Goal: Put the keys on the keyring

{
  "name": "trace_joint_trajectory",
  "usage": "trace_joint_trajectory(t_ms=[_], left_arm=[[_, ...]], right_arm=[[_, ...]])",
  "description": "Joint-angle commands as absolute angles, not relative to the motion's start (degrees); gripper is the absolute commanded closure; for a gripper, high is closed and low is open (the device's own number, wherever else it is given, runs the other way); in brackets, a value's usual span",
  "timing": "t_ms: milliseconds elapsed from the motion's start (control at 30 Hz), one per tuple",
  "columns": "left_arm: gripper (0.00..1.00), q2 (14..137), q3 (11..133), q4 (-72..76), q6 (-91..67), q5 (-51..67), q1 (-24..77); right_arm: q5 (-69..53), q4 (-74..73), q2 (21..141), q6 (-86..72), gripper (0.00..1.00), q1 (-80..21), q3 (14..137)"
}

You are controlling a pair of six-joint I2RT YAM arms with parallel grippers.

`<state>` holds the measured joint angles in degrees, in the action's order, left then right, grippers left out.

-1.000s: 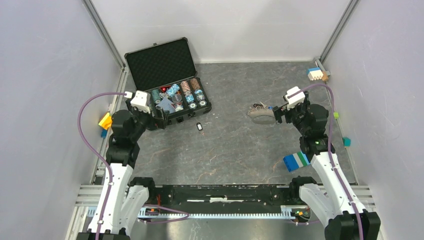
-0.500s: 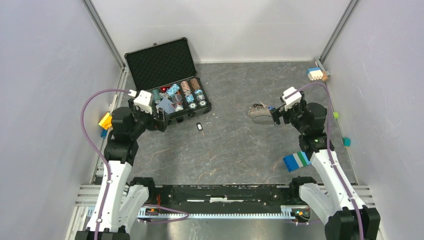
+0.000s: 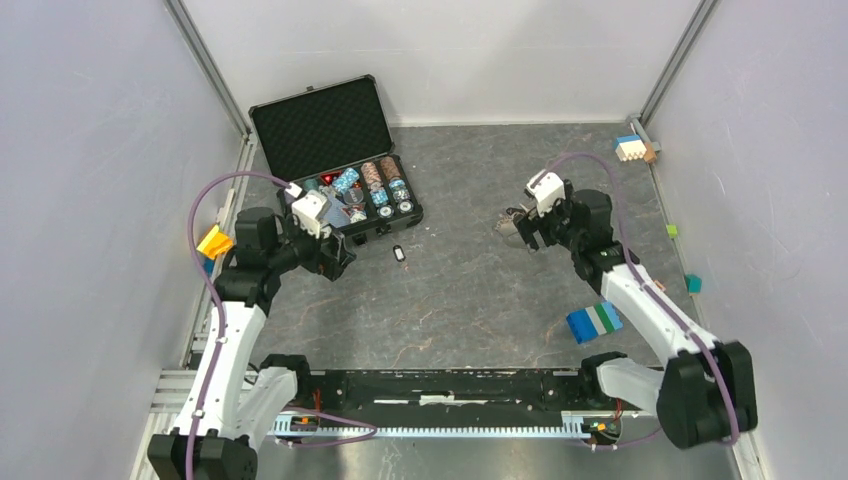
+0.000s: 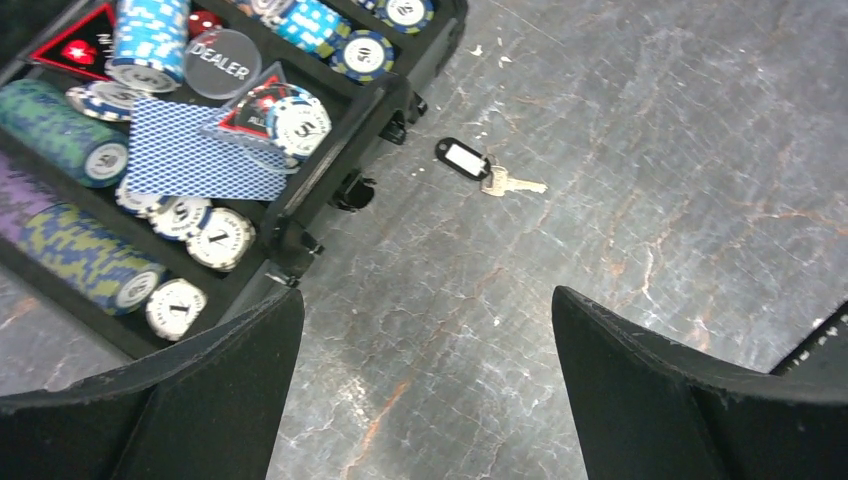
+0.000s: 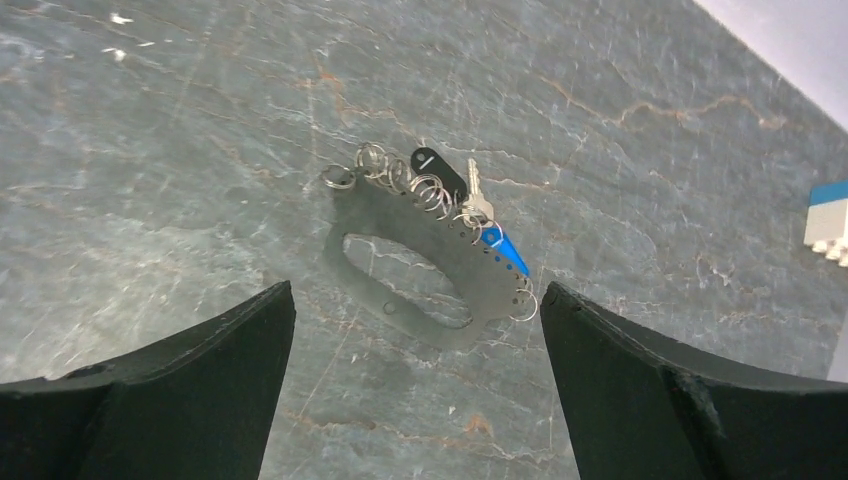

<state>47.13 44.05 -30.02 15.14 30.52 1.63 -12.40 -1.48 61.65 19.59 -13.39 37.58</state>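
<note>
A loose key with a black-and-white tag (image 4: 466, 161) lies on the grey table just right of the open case; it also shows in the top view (image 3: 399, 254). My left gripper (image 4: 425, 400) is open and empty, hovering short of it. The keyring holder (image 5: 400, 235), a grey plate with several small metal rings along its edge, lies flat; it also shows in the top view (image 3: 512, 224). A black-tagged key (image 5: 440, 170) and a blue-tagged key (image 5: 502, 248) lie at its far edge. My right gripper (image 5: 415, 400) is open and empty, just short of the holder.
An open black case (image 3: 320, 130) with poker chips (image 4: 60, 135), cards and a dealer button stands at the back left. A blue-green block (image 3: 594, 322) lies near the right arm. White and orange blocks (image 3: 632, 148) sit in the far right corner.
Both arms have moved down and inward: the left gripper moved right toward the loose key, the right gripper moved left over the keyring holder. Nothing was taken hold of.
</note>
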Motion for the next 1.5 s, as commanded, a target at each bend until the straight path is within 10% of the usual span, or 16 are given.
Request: trace_joint_trajectory(t_ms=[0, 800, 1467], left_arm=[[0.00, 47.50, 43.58, -30.22, 17.33, 34.94, 1.84], [0.00, 49.77, 42.36, -30.85, 18.87, 35.63, 2.85], [0.00, 50.01, 41.97, -30.85, 19.41, 35.79, 3.29]], right_arm=[[-6.80, -0.44, 69.52, 17.53, 0.06, -13.44, 44.03], [-10.81, -10.97, 103.37, 25.12, 0.57, -20.21, 67.85], [-6.55, -12.04, 108.19, 28.29, 0.63, -21.08, 71.40]])
